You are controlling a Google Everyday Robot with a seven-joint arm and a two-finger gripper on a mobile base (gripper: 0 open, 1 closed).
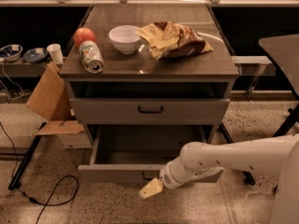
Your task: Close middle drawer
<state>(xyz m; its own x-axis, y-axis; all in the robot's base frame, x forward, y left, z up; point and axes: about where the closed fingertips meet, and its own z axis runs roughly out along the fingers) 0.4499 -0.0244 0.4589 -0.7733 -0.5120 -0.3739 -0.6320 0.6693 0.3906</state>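
Middle drawer [112,172] stands pulled out, tool [150,189] just before its front panel, grip state cannot be told.

A grey cabinet top [187,64] is seen carrying four things. A red apple [84,35] is placed by the left edge, with a can [92,57] laid on its side just in front, towards the front left corner. A white bowl [124,38] is set right of the apple, and a crumpled snack bag [175,40] beyond it, towards the right edge. The gripper [150,189] is held well below the front edge, level with the open drawer.
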